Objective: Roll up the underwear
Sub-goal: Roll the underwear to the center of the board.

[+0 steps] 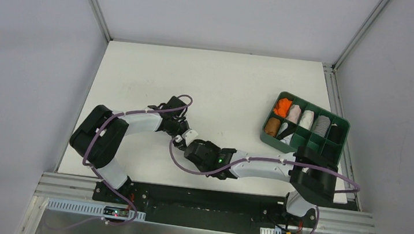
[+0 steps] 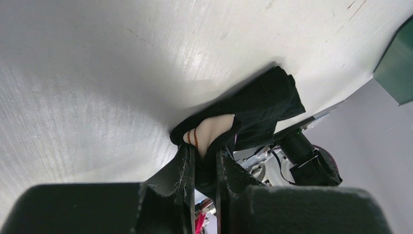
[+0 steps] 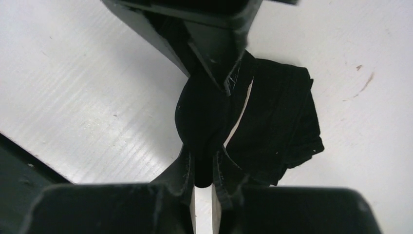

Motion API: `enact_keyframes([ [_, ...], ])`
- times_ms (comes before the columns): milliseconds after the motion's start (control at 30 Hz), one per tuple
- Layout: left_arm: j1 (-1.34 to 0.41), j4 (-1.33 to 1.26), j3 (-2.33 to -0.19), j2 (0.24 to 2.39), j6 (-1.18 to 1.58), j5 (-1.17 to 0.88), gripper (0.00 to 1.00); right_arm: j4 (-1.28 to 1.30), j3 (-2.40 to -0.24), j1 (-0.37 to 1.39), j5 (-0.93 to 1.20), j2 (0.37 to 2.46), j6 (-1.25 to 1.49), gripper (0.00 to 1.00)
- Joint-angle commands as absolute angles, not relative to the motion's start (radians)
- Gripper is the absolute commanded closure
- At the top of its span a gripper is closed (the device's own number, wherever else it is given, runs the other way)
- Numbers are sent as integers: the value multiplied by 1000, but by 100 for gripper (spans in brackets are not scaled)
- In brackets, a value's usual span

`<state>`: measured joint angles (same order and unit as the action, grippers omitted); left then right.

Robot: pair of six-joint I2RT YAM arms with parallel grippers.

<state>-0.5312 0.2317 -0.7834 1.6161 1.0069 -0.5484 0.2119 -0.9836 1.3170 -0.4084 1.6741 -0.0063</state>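
The underwear [image 3: 277, 114] is a bunched black bundle on the white table, with a strip of pale waistband [image 2: 214, 127] bearing two red lines. My left gripper [image 2: 204, 156] is shut on the waistband end. My right gripper [image 3: 203, 163] is shut on a black fold at the opposite side, facing the left fingers [image 3: 214, 53] across the bundle. In the top view the two grippers, left [image 1: 181, 133] and right [image 1: 193, 147], meet tip to tip at the table's near middle and hide the cloth.
A green compartment tray [image 1: 306, 140] stands at the right with orange, brown, white, grey and black rolled garments in it. Its corner [image 2: 397, 68] shows in the left wrist view. The table's near edge lies just behind the arms.
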Motion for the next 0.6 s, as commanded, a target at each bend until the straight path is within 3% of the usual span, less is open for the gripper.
enact_keyframes([
  [0,-544,277,-787,1600,1024,-497,100,87,-908,1257,-253,1600,138,100],
  [167,-543,278,-787,1565,1040,-486,98,-75,-770,1158,-41,1534,257,100],
  [433,-540,277,-788,1504,1058,-475,52,-319,-601,968,342,1567,404,100],
  [567,-540,276,-774,1484,1055,-479,32,-411,-567,902,434,1609,455,100],
])
